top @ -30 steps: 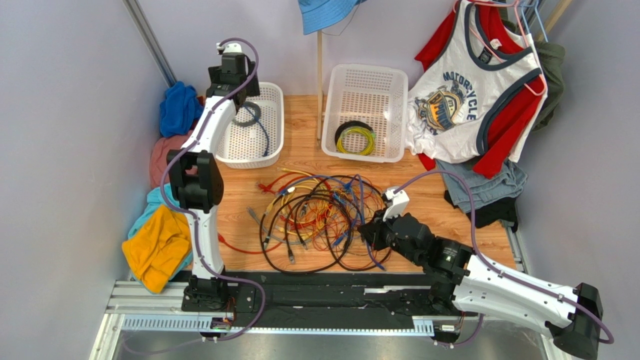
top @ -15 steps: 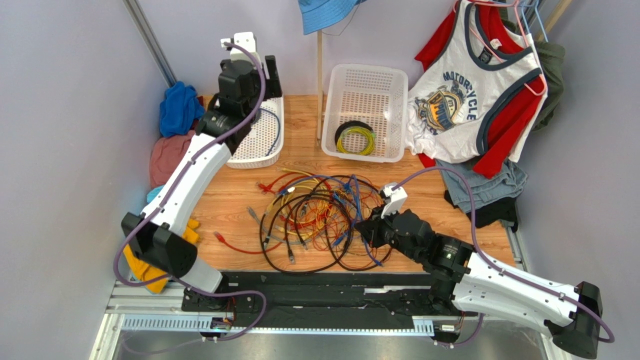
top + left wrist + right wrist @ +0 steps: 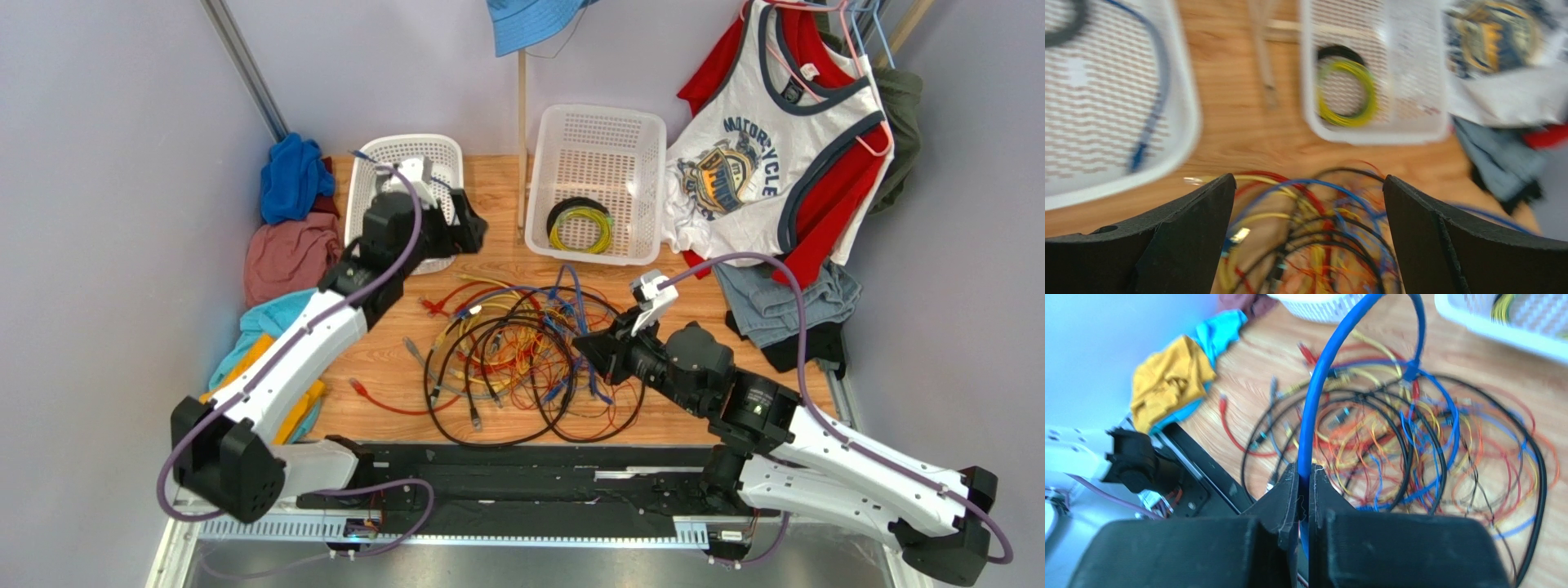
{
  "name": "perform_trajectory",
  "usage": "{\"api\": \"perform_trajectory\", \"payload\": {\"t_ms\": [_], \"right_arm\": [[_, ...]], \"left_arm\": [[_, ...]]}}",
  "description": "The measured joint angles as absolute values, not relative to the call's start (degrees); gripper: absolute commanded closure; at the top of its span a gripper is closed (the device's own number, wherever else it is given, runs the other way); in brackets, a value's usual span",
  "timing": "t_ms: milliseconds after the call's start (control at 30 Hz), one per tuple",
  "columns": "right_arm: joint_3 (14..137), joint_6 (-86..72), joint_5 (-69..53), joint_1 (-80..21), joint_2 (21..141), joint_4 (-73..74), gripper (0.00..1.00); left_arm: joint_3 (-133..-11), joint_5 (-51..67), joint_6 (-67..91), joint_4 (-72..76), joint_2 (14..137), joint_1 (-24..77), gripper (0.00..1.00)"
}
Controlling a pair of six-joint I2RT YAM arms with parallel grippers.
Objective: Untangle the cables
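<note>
Pinching a blue cable (image 3: 1312, 410), the right jaws are pressed together on it at the 3 o'clock edge of the cables (image 3: 515, 355). These form a loose tangle of black, blue, red, orange and yellow loops lying in the middle of the counter (image 3: 503, 184). In the right wrist view the blue cable rises from the jaws, arches toward 1 o'clock and drops back into the heap. One red lead (image 3: 390, 406) trails out of the tangle at 8 o'clock.

Beyond the tangle, at its 11 o'clock, the left jaws hang spread wide above the wood, holding nothing. Between them the left wrist view shows the far part of the heap, blurred.

Farther back stand two white baskets. The left basket (image 3: 429, 145) at 11 o'clock holds a blue lead (image 3: 1155, 104). The right basket (image 3: 595, 123) at 1 o'clock holds a yellow-green and black ring coil (image 3: 579, 227). Clothes (image 3: 288, 251) are heaped along the counter's 9 o'clock side.
</note>
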State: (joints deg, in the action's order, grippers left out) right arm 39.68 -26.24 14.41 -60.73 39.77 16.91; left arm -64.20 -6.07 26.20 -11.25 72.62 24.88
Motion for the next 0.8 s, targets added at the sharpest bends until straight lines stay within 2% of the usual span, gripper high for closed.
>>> {"api": "perform_trajectory", "payload": {"t_ms": [167, 333, 633, 800], "right_arm": [[42.96, -24.34, 14.02, -60.73, 42.46, 15.2, 1.0], [41.89, -24.38, 13.37, -60.73, 44.45, 15.16, 1.0], [40.73, -24.58, 13.32, -60.73, 44.82, 15.16, 1.0], [40.66, -24.58, 13.39, -60.73, 44.82, 15.14, 1.0]], "left_arm": [[-52.03, 10.31, 35.03, 2.17, 67.26, 30.04, 0.01], [-50.41, 19.42, 40.27, 9.06, 67.44, 31.4, 0.01], [-50.78, 28.71, 47.18, 19.31, 71.85, 36.51, 0.01], [-50.63, 30.83, 50.04, 20.29, 73.41, 38.68, 0.03]]}}
